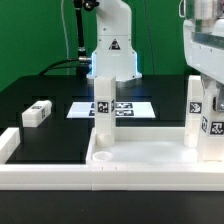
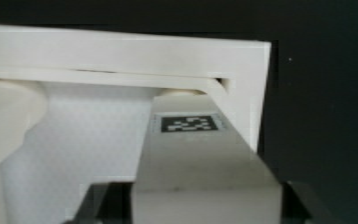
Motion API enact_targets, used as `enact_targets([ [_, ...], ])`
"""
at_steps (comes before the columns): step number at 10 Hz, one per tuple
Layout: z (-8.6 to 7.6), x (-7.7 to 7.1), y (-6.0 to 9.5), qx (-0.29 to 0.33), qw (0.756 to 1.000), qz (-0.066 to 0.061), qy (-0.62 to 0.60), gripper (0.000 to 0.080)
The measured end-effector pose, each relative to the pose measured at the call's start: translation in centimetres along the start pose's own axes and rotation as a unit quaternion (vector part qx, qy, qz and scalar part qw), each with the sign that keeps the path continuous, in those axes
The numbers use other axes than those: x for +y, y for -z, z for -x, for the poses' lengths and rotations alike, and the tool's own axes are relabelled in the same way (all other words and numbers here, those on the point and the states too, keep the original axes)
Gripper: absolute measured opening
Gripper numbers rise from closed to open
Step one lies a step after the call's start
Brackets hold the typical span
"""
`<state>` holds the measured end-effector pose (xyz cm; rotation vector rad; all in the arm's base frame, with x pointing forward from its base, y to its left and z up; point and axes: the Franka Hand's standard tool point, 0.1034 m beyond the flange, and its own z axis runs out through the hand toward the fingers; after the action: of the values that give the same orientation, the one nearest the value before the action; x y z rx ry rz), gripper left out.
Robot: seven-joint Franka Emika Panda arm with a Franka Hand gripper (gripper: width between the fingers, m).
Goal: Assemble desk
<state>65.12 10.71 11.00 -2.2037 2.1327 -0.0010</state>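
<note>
- The tabletop (image 1: 140, 152) lies flat with its rim up, just behind the front border wall (image 1: 50, 181); its long axis runs across the exterior view
- Two legs stand upright on it: the left leg (image 1: 101, 100) at a back corner, the right leg (image 1: 195, 108) near the exterior view's right edge
- The gripper (image 2: 194, 205) is clamped on the held leg (image 2: 190, 135), a dark finger on either side; this leg is upright in the tabletop's front corner
- The loose leg (image 1: 37, 113) lies on its side on the black table (image 1: 60, 95), well apart; bare table lies between it and the marker board (image 1: 128, 108)
</note>
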Motion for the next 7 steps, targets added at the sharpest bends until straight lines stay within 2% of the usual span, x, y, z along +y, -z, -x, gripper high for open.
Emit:
enact_targets([
  [1, 0.00, -0.01, -0.04, 0.000, 1.000, 0.000, 0.011, 0.0300],
  [2, -0.16, -0.06, 0.03, 0.005, 0.999, 0.000, 0.053, 0.0531],
  [3, -0.34, -0.21, 0.27, 0.009, 0.984, -0.001, 0.177, 0.0624],
  [5, 0.13, -0.19, 0.30, 0.007, 0.945, 0.000, 0.327, 0.0642],
  [7, -0.05, -0.18, 0.24, 0.007, 0.921, 0.001, 0.390, 0.0648],
])
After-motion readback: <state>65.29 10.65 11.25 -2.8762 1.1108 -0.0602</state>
